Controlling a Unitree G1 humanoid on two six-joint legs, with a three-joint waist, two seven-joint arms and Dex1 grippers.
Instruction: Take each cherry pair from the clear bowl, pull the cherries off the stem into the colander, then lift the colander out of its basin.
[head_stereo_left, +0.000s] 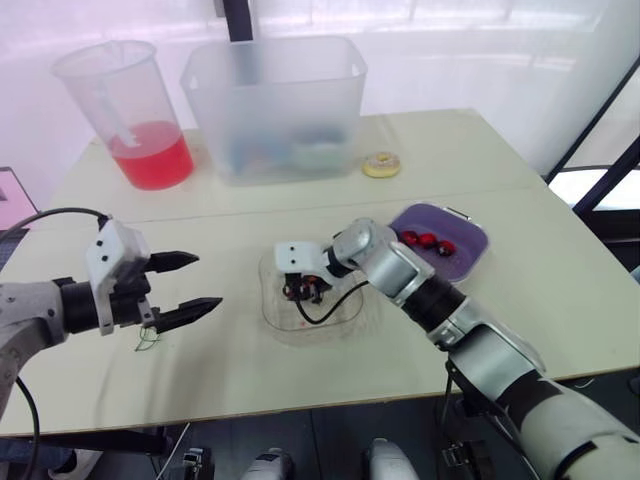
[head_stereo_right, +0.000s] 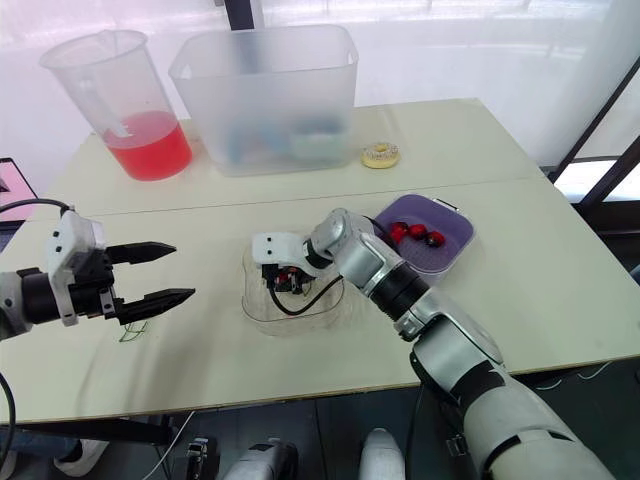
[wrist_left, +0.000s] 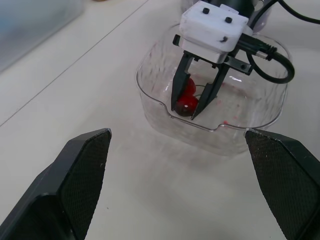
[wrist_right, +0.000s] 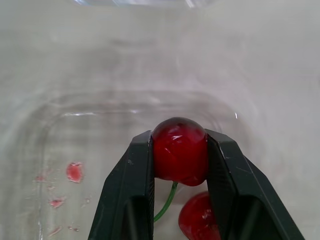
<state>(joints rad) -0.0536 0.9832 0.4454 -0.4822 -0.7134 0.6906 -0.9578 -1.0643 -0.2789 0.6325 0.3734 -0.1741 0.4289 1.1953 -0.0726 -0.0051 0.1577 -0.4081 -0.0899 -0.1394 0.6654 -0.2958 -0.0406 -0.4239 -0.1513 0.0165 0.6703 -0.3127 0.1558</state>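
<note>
The clear bowl (head_stereo_left: 272, 305) sits mid-table. My right gripper (head_stereo_left: 303, 292) reaches down into it and is shut on one red cherry (wrist_right: 179, 150) of a pair. The pair's second cherry (wrist_right: 197, 220) hangs just below on the green stem (wrist_right: 165, 205). In the left wrist view the right gripper (wrist_left: 192, 107) pinches the cherry (wrist_left: 186, 102) near the bowl floor. Right of the bowl is the purple colander (head_stereo_left: 470, 255), holding three cherries (head_stereo_left: 426, 240). My left gripper (head_stereo_left: 195, 282) hovers open to the left of the bowl, holding nothing.
A bare green stem (head_stereo_left: 148, 338) lies on the table under my left gripper. At the back stand a pitcher of red liquid (head_stereo_left: 140, 110), a large translucent bin (head_stereo_left: 275, 100) and a small donut (head_stereo_left: 381, 164). The table's front edge is close.
</note>
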